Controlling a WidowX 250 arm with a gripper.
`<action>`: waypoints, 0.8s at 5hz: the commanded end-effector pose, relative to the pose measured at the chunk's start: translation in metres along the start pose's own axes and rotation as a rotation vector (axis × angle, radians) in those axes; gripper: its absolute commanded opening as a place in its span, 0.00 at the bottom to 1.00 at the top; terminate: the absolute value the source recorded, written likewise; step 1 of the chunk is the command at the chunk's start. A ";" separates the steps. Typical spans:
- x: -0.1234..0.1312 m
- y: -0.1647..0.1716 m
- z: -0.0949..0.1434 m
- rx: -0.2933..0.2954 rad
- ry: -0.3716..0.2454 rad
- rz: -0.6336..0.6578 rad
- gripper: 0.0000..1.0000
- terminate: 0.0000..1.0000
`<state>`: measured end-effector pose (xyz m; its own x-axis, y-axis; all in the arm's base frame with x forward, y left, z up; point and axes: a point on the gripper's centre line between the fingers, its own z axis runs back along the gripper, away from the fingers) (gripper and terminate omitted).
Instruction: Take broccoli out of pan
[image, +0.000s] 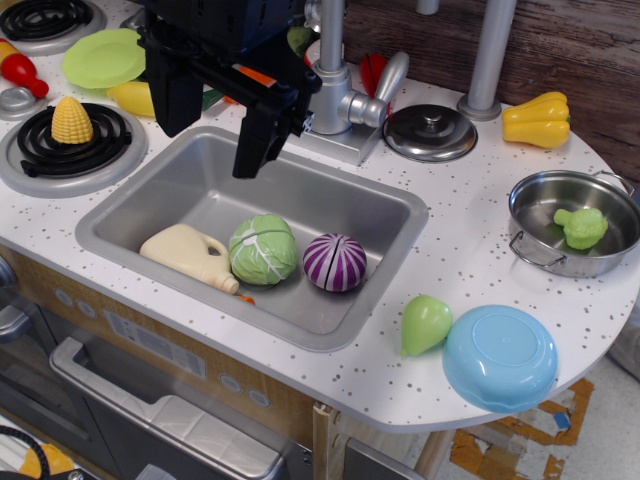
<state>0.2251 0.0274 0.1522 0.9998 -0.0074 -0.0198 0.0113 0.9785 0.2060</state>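
The broccoli (581, 227), a small light-green floret, lies inside the pan (540, 205), a shiny steel pot at the right end of the counter. My gripper (213, 135) is black and hangs over the back left of the sink, far to the left of the pan. Its two fingers (255, 140) point down with a wide gap between them and nothing in it, so it is open.
The grey sink (330, 310) holds a cream jug (190, 255), a green cabbage (263, 249) and a purple onion (335, 262). A green pear (425, 324) and an upturned blue bowl (499, 357) lie at the front right. A steel lid (430, 132), faucet (335, 95) and yellow squash (538, 119) stand behind.
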 end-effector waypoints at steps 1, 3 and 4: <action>0.000 0.000 0.000 0.000 0.000 0.000 1.00 0.00; 0.057 -0.048 0.041 0.028 0.054 0.096 1.00 0.00; 0.084 -0.083 0.043 -0.003 0.033 0.134 1.00 0.00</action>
<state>0.3186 -0.0783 0.1483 0.9930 0.1147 -0.0270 -0.1070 0.9738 0.2008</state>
